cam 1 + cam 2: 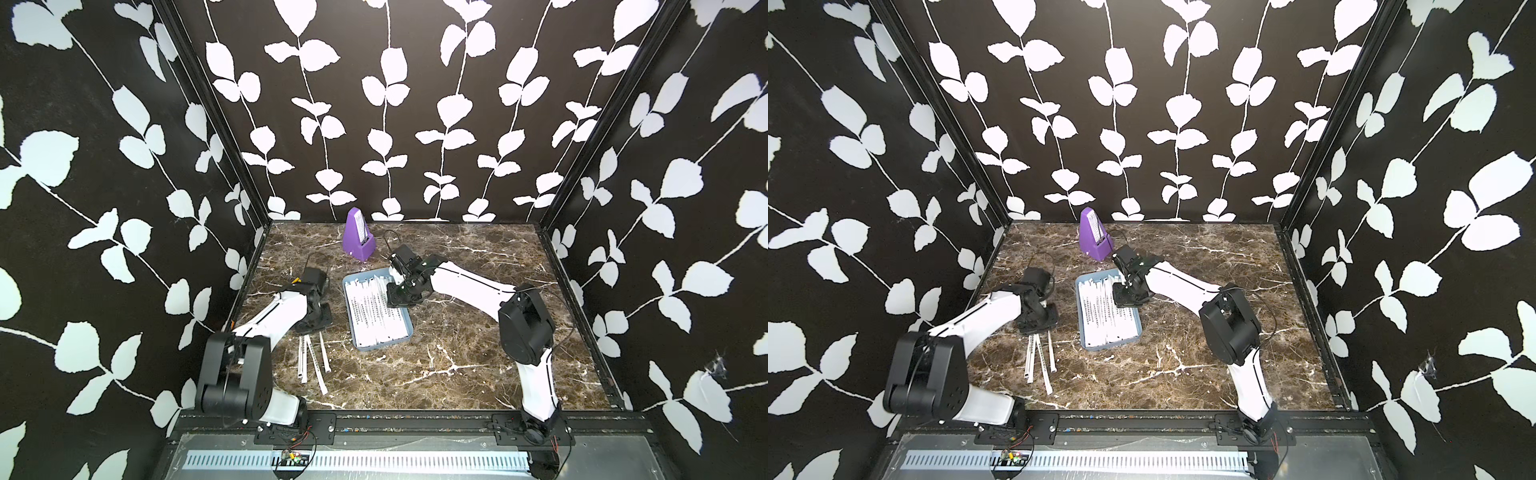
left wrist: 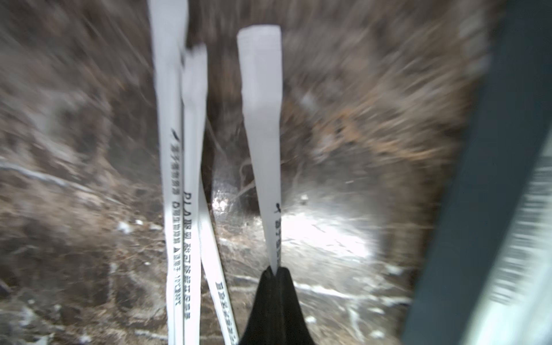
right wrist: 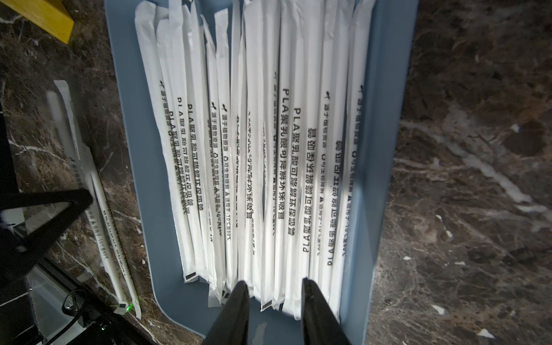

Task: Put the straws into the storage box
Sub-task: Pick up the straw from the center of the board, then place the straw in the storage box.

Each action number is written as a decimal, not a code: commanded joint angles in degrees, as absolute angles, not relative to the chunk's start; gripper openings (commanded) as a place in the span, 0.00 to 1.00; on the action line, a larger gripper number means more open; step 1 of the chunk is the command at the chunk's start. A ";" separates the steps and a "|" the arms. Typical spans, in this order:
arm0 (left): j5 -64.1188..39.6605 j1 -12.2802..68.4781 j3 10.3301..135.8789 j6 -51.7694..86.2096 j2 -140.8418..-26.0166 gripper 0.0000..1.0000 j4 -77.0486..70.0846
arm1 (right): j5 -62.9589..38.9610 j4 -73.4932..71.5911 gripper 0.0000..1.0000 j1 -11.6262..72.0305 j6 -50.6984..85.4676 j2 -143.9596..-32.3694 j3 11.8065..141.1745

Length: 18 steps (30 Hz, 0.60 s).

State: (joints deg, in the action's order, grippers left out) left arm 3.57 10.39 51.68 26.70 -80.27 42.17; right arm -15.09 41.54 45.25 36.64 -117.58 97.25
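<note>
Down at the table, the left gripper has its fingers pressed together on the end of one straw, which runs straight away from the fingertips over the brown marble table. That wrist view is smeared. Three loose straws lie just beside the clamped one, two of them touching along their length. In a top view these pieces fan out toward 6 o'clock from the left gripper. The storage box sits at that gripper's 3 o'clock, near it but apart. The right gripper hovers with its jaws apart over the ends of the packed straws, which lie side by side lengthwise and fill the box. In both top views it hangs over the box's 2 o'clock part. A purple metronome stands at 12 o'clock from the box, apart from it.
</note>
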 commanded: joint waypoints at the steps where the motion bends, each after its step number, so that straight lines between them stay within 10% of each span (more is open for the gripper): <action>1: 3.02 13.04 56.49 27.61 -77.02 0.00 43.48 | -13.71 43.65 0.32 45.14 35.77 -116.45 100.10; 18: 0.48 25.14 68.86 34.89 -100.15 0.00 35.02 | -12.78 44.92 0.32 44.48 35.51 -114.70 98.84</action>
State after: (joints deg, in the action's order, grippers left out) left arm 0.95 25.12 70.06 32.45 -100.29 36.18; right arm -13.74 44.51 44.66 35.75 -117.54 98.96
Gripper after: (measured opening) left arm 0.042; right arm 0.318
